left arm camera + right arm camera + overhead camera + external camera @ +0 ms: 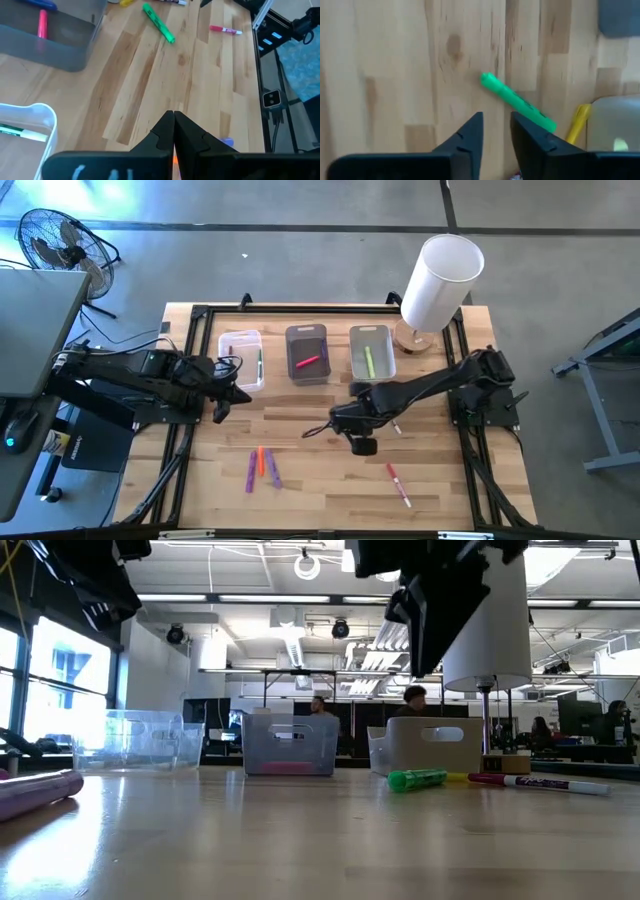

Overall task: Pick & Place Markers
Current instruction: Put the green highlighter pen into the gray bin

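My right hand (pixel 495 131), fingers slightly parted and empty, hung over the worktop (pixel 330 480) at centre frame, the green marker (pixel 517 102) just ahead, lying diagonally toward lower right; my clenched left hand (pixel 173 131) waited farther off.

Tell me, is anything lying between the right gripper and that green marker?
No. In the right wrist view, only bare wooden tabletop separates the right gripper from the green marker.

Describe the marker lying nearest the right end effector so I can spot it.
Start at the tall white cylinder at the table's back right, then drop to the right end effector mid-table. Just ahead lies the green marker, bright green all over, unlike the yellow marker near its far end.
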Controlling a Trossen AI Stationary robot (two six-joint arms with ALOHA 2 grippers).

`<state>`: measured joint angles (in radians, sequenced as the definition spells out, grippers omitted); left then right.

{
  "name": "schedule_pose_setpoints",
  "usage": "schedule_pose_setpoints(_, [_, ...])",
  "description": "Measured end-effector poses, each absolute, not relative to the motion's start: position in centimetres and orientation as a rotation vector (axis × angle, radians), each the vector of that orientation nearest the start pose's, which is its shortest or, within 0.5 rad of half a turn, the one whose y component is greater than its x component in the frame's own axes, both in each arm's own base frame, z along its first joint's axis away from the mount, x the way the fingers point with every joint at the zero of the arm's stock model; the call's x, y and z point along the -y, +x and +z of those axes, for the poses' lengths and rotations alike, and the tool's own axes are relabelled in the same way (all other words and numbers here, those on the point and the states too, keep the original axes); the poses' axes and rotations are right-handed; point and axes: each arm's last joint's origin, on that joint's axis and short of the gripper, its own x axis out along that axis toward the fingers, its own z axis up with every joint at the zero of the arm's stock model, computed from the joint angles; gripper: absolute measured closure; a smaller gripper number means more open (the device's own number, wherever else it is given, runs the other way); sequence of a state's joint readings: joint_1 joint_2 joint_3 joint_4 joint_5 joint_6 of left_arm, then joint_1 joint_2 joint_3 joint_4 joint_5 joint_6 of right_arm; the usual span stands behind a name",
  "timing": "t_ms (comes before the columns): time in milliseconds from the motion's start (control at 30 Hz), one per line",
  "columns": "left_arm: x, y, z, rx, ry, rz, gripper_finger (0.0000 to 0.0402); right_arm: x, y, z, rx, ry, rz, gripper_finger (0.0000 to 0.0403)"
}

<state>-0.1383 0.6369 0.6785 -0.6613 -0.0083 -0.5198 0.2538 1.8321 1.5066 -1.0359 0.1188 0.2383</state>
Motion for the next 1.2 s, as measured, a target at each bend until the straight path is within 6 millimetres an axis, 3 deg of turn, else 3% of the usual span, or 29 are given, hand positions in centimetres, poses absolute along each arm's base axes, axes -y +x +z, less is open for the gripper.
schedule_pose_setpoints(267, [1.7, 12.8, 27.5, -0.627, -0.5, 0.053, 0.0401, -7.3, 35.9, 22.1, -1.387, -0.383, 0.105, 0.0257])
schedule_pose_setpoints(533, [1.7, 12.8, 27.5, -0.622, -0.549, 0.074, 0.0401, -4.9, 35.2, 17.8, -1.43, -0.511, 0.277, 0.0266])
schedule_pose_setpoints(733, [1.7, 13.0, 27.8, -0.582, -0.604, 0.09, 0.0401, -4.5, 34.2, 15.2, -1.436, -0.582, 0.343, 0.0269])
schedule_pose_setpoints(933, [1.6, 13.1, 28.0, -0.548, -0.637, 0.128, 0.0401, -4.5, 33.8, 13.7, -1.374, -0.583, 0.342, 0.0276])
schedule_pose_setpoints(1133, [1.6, 13.3, 27.9, -0.551, -0.63, 0.151, 0.0401, -5.0, 33.6, 13.6, -1.376, -0.486, 0.305, 0.0349])
schedule_pose_setpoints(1200, [1.6, 13.3, 27.9, -0.55, -0.629, 0.151, 0.0401, -5.1, 34.0, 13.8, -1.353, -0.396, 0.283, 0.0353])
